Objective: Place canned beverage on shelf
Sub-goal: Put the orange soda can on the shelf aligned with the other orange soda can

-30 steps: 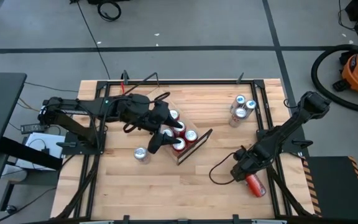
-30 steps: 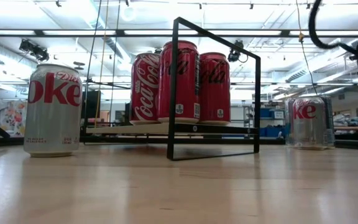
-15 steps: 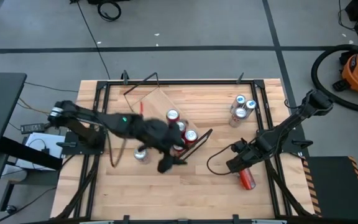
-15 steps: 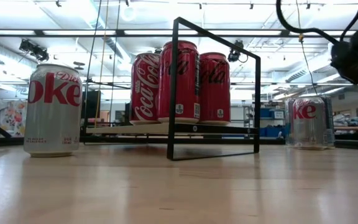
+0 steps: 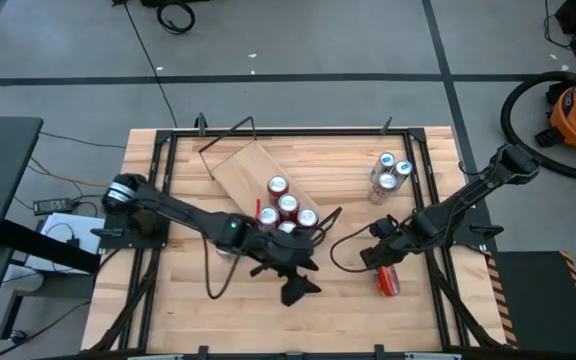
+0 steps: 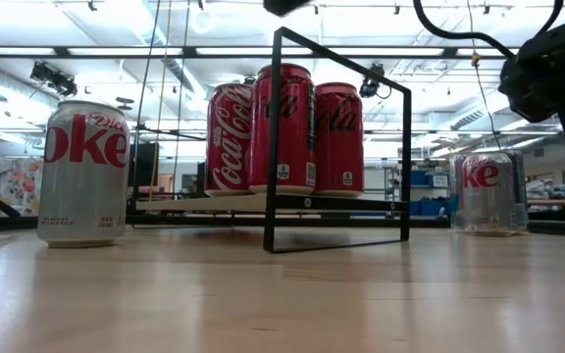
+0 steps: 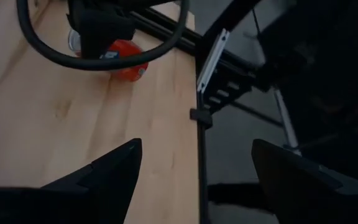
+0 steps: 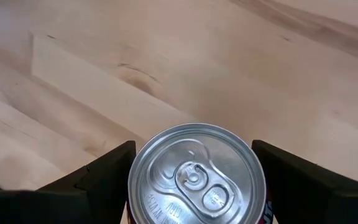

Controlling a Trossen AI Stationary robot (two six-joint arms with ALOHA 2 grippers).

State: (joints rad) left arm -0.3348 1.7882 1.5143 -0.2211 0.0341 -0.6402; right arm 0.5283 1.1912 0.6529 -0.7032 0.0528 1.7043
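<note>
On the tabletop (image 5: 348, 310), the shelf (image 5: 258, 180) carries red cans. Right of the shelf, the right gripper (image 5: 380, 262) pinches a red can (image 8: 197, 175) between its fingers, ready for carrying over. The left gripper (image 5: 298, 290), fingers spread, hangs empty higher than the shelf.

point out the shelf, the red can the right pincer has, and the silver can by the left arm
shelf (image 5: 236, 168), high view, bare plank
red can (image 8: 196, 175), right wrist view, silver lid
silver can (image 6: 83, 173), low view, its label
right pincer (image 8: 191, 171), right wrist view, between its fingertips
</note>
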